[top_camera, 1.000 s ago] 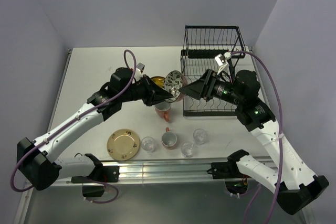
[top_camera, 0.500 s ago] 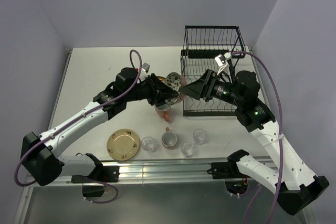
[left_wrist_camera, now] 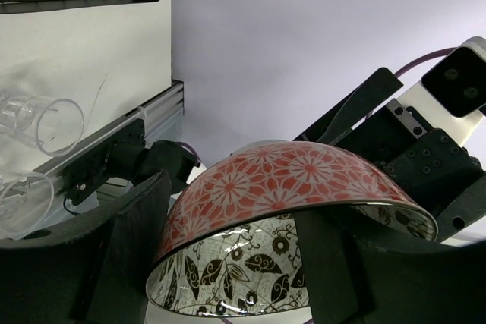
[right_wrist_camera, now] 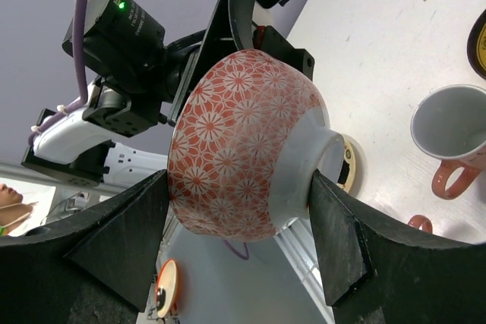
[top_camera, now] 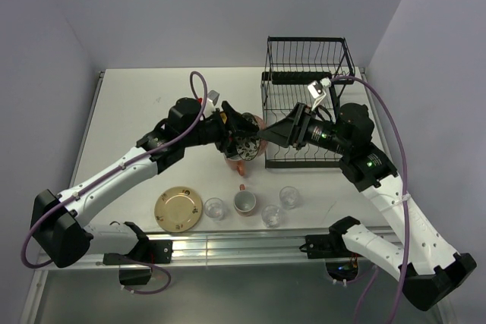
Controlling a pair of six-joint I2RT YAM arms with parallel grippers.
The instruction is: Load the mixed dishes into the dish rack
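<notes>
- Two grippers meet at the dark patterned bowl (top_camera: 244, 142), airborne just beside the dish rack (top_camera: 306, 39)'s left edge, over a mug (top_camera: 237, 165).
- Left wrist: the left gripper (left_wrist_camera: 228, 263) has its jaws spread wide astride the bowl's rim, released.
- Right wrist: the right gripper (right_wrist_camera: 239, 187) has its jaws grasping the bowl's wall and foot.

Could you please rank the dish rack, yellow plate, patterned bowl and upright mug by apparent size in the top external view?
1. dish rack
2. yellow plate
3. patterned bowl
4. upright mug
The bowl is held up nearer the camera and tilted, so its place above the mug is unsure.
</notes>
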